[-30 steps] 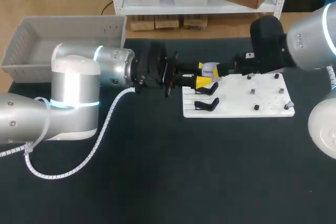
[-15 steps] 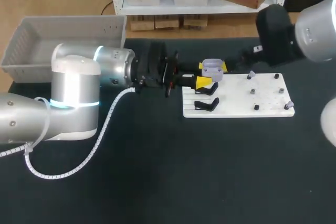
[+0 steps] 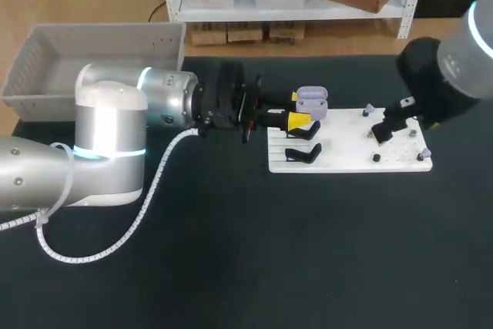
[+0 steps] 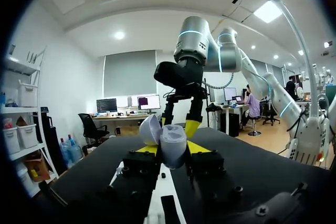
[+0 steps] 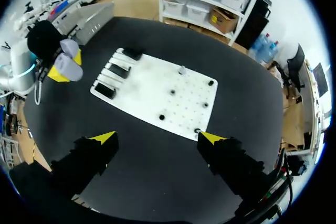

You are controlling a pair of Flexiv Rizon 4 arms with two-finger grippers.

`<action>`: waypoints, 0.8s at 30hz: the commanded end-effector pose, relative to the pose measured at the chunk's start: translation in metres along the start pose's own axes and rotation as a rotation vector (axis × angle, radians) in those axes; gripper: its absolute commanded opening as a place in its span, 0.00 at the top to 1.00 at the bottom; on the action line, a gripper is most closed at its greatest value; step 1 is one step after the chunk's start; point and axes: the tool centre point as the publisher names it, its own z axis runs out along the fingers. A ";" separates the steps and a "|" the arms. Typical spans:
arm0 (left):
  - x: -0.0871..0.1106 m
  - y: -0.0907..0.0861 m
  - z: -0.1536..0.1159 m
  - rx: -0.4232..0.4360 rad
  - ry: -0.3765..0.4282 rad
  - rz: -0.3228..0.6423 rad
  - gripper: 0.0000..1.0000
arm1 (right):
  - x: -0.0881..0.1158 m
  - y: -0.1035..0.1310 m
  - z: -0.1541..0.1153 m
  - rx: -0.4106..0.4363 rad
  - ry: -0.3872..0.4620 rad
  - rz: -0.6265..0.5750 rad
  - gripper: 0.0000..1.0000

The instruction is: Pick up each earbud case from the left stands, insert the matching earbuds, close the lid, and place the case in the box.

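Right fingers [image 5: 105, 138], spread and empty, now away from the case [image 3: 311, 101], over the board [image 3: 393, 156]; left fingers [image 3: 297, 120] tight on it.

No text, number or label is legible on the earbud case [image 3: 311, 101] between the left jaws or the white board [image 3: 350, 152] by them; any fine print may simply be too small.

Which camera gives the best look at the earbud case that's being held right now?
The left wrist view: the earbud case sits close up, lid open, clamped in the jaws. The head view shows the case small from above; the right wrist view, a small far-off grey shape.
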 end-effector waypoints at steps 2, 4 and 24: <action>0.000 -0.002 0.000 -0.006 0.000 0.003 1.00 | 0.008 -0.009 0.007 0.181 0.035 0.009 0.00; 0.000 -0.002 0.000 -0.006 0.000 0.003 1.00 | 0.012 -0.015 0.013 0.174 0.046 0.010 0.00; 0.000 -0.002 0.000 -0.006 0.000 0.003 1.00 | 0.030 -0.039 0.040 0.114 0.092 0.043 0.00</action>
